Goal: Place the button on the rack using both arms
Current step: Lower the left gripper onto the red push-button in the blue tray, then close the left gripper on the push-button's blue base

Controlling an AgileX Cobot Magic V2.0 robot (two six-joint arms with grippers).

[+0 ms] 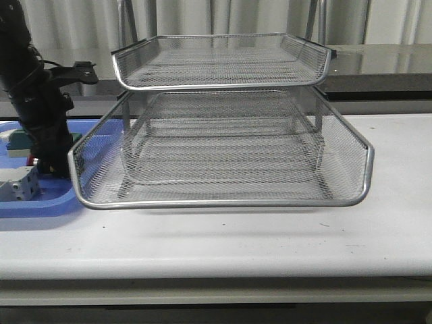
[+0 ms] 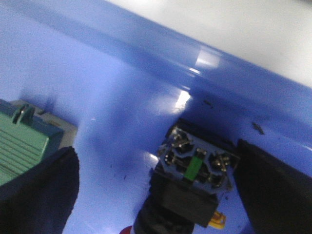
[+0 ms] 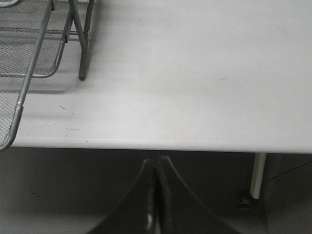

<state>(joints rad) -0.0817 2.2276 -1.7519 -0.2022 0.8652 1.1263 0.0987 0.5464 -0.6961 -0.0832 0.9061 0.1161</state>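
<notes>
A: Where is the button [image 2: 192, 190] right now?

B: Down in the blue tray [image 2: 122, 83] at the left end of the bench [image 1: 270, 236]. The left wrist view shows its rear block with the metal contacts facing the camera, the dark round body running down out of the picture, and a sliver of red at the edge — so its long axis lies roughly across the gripper's line of sight.

A: And the left gripper [image 2: 156, 190]?

B: Spread wide, one finger [image 2: 39, 190] on each side of the button. The far-side finger looks just beside the rear block; the other stands well apart, close to a green block [image 2: 24, 146]. It has nothing clamped yet — I can't tell whether either finger touches the button.

A: So the left arm [image 1: 34, 101] is the nearer one?

B: By far. In the front view it stands over the tray, beside the rack [image 1: 223, 148]. The right gripper [image 3: 156, 195] is pressed fully together with nothing in it, hanging off the front edge of the bench, the rack's corner and a leg off to one side.

A: What does the next move turn on?

B: I'd judge closing squarely across the body. Because the button sits off-centre between the fingers, one will reach it first and may nudge it toward the tray wall.
</notes>
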